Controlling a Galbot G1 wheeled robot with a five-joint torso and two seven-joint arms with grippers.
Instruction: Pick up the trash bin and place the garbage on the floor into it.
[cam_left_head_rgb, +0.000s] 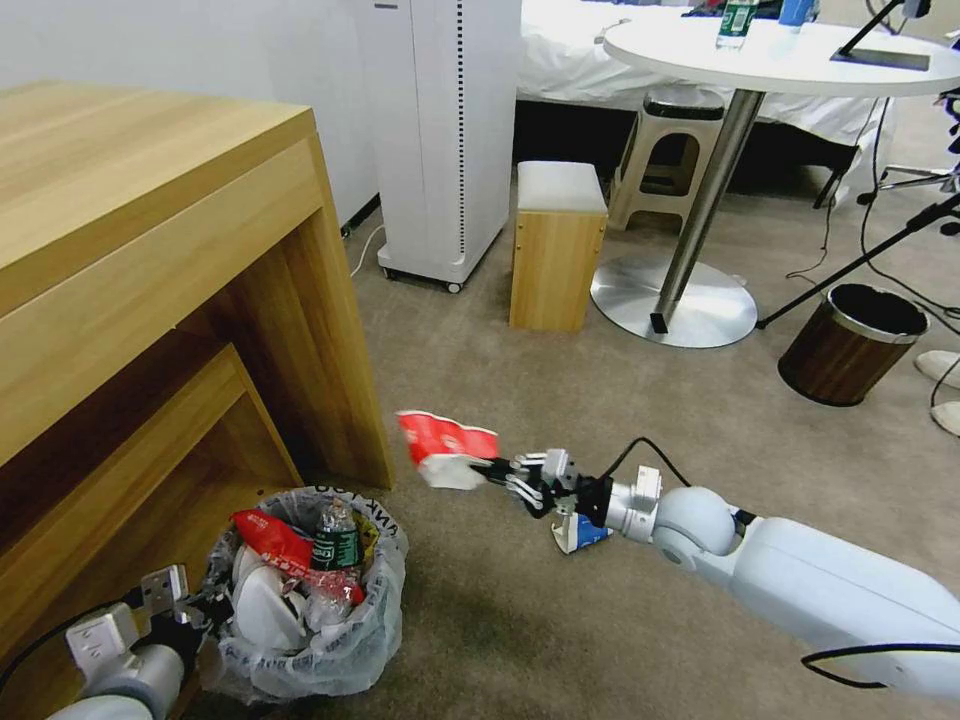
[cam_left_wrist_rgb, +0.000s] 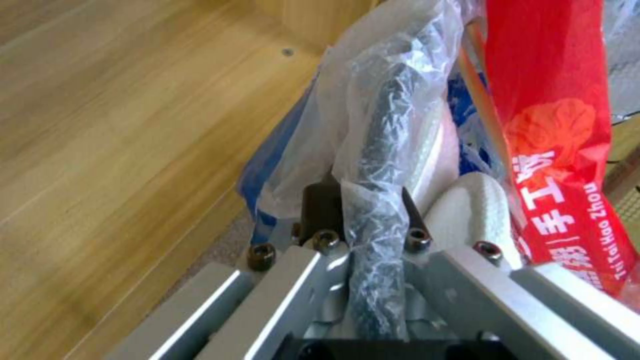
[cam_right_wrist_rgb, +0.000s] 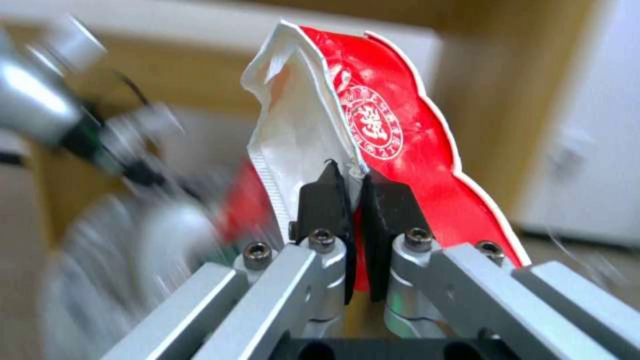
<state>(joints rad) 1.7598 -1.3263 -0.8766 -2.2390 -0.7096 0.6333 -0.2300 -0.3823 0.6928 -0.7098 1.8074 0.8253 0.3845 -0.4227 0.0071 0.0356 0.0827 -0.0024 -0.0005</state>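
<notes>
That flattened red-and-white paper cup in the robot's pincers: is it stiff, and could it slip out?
The crushed red-and-white paper cup probably weighs little: the right gripper holds it out in the air by one edge. It looks creased yet holds its shape, so fairly stiff. Slipping seems unlikely, as the fingers pinch the wall tight.

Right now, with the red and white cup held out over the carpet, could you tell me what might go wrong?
1. The right gripper pinches only the edge of the flattened red-and-white paper cup; it could slip out short of the bag-lined round trash bin.
2. That bin is heaped with a green-labelled plastic bottle and red packet, so the cup may bounce off.
3. The left gripper grips just the rim; the bin might tip.
</notes>
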